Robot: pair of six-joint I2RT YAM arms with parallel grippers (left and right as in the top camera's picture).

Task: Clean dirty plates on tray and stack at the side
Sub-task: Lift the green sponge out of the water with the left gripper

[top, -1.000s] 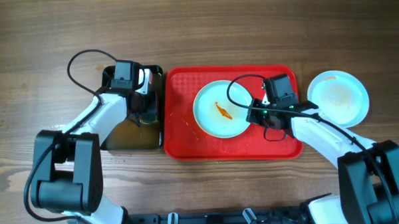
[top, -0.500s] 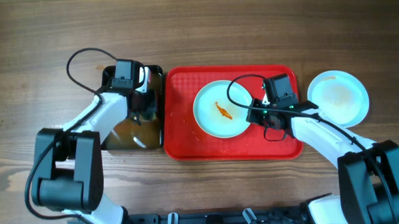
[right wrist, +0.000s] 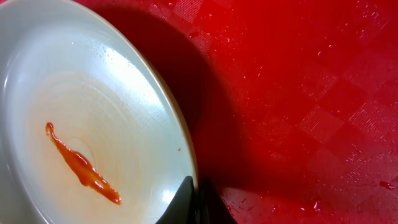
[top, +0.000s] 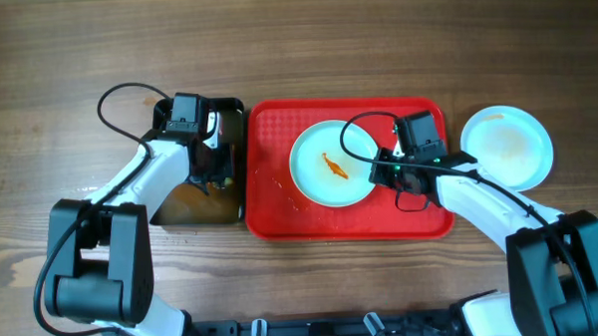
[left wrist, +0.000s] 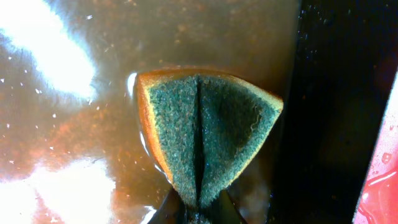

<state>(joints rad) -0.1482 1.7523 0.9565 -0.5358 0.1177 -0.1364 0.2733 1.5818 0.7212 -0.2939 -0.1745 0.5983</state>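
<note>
A pale plate [top: 331, 164] with an orange-red sauce smear [right wrist: 81, 167] lies on the red tray [top: 271, 214]. My right gripper [top: 384, 169] is shut on this plate's right rim [right wrist: 194, 202]. Another pale plate [top: 507, 146] with yellowish residue lies on the table to the right of the tray. My left gripper [top: 212, 171] is in the black bin [top: 232, 112] of brownish water. It is shut on a green sponge [left wrist: 208, 134] with an orange edge, folded between the fingers [left wrist: 198, 211] at the water's surface.
The black bin stands directly left of the tray, its right wall [left wrist: 323, 112] close to the sponge. The tray base is wet with droplets [right wrist: 323, 56]. Wooden table lies all around.
My left gripper has shifted slightly within the bin with the sponge in it. The right arm and the plates have not moved.
</note>
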